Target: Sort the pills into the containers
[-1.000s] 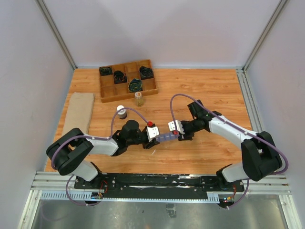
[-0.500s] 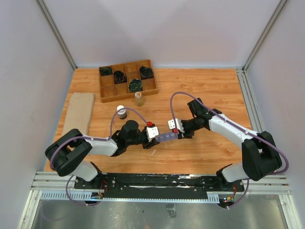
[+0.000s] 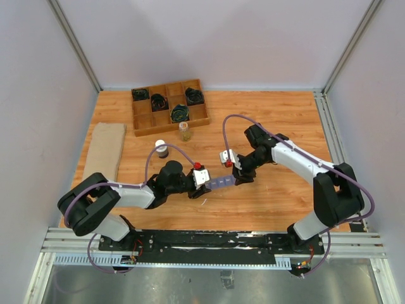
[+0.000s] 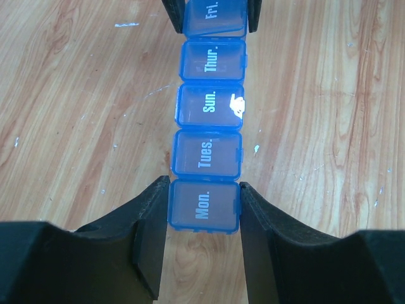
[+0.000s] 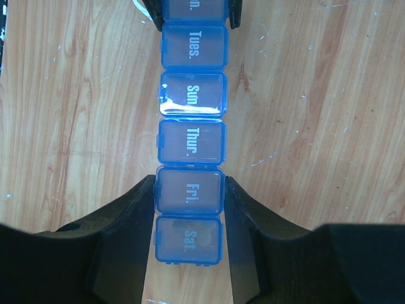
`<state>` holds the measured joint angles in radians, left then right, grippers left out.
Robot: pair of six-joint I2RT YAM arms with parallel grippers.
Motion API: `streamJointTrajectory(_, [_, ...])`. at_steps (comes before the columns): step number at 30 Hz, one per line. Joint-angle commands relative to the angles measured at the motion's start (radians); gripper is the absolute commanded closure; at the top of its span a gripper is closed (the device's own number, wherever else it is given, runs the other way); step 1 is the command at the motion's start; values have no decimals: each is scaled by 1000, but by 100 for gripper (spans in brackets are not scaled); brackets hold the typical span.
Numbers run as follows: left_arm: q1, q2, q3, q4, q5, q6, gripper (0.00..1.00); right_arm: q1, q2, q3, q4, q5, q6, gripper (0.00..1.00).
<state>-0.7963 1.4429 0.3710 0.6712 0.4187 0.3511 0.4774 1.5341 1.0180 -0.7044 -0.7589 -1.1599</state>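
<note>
The containers are one blue pill-organizer strip (image 3: 218, 183) lying across the near middle of the table, all its day-labelled lids down. My left gripper (image 4: 204, 190) is shut on its Mon. end, a finger pressed against each side. My right gripper (image 5: 190, 183) is shut on the Fri. compartment, with the Sat. end between my fingers behind it. A faint round brownish shape shows through the Sat. lid. The pills show as amber pieces in a small clear vial (image 3: 184, 131) standing upright just in front of the wooden tray, well away from both grippers.
A wooden grid tray (image 3: 169, 106) with black coils sits at the back left. A dark brown bottle with a white cap (image 3: 161, 148) stands left of the vial, close behind my left arm. A tan cloth (image 3: 104, 151) lies along the left edge.
The right gripper's jaws have narrowed onto the strip's Fri. compartment, and the right wrist has shifted slightly left and back. The left gripper has kept its hold.
</note>
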Motion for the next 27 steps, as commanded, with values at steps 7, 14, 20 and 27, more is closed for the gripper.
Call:
streamJointTrajectory(7, [-9, -23, -8, 45, 40, 10, 98, 8, -23, 7, 34, -8, 139, 45])
streamJointTrajectory(14, [-9, -24, -8, 45, 51, 7, 98, 4, -59, -17, 96, 31, 172, 37])
streamJointTrajectory(20, [-9, -23, -9, 45, 55, 7, 98, 3, -79, -30, 150, 74, 217, 39])
streamJointTrajectory(27, [-9, -21, -7, 45, 58, 6, 98, 0, -80, -33, 191, 107, 271, 38])
